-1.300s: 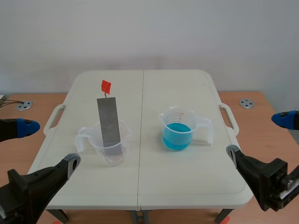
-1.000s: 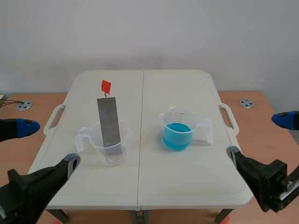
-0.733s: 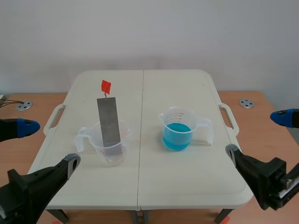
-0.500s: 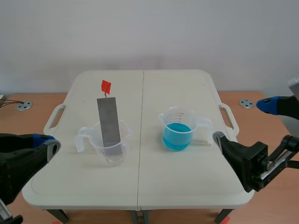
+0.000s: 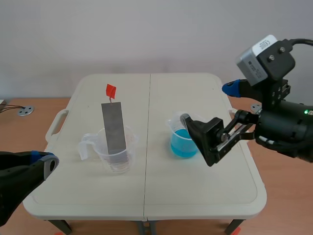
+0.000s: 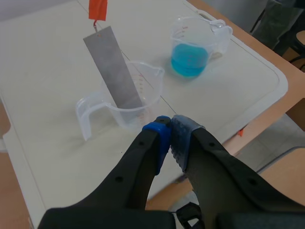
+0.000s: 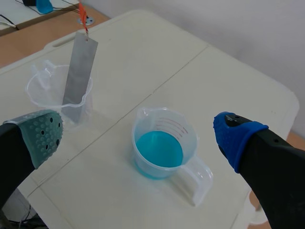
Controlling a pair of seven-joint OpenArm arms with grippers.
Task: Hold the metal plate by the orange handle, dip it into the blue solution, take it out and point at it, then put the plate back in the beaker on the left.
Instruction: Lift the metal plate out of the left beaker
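Observation:
A grey metal plate [image 5: 113, 127] with an orange handle [image 5: 111, 90] stands tilted in the clear left beaker [image 5: 116, 155]. To its right stands the beaker of blue solution [image 5: 185, 139]. My right gripper [image 5: 208, 104] hangs open, raised over the table just right of the blue beaker; in its wrist view the gripper [image 7: 140, 136] has that beaker [image 7: 159, 148] below and between its fingers. My left gripper [image 5: 45, 158] is shut on nothing, low by the table's near left corner. In its own view the left gripper [image 6: 170, 131] sits short of the plate [image 6: 113, 74] and its beaker [image 6: 128, 98].
The white folding table [image 5: 205, 196] has carry handles on both sides. Wooden desk surfaces flank it, with a round metal fitting [image 5: 24, 111] at the left. The blue beaker's handle [image 7: 200, 179] faces the table's right side.
My left gripper has closed and stayed low at the left. My right arm has risen and swung in over the table toward the blue beaker, still open.

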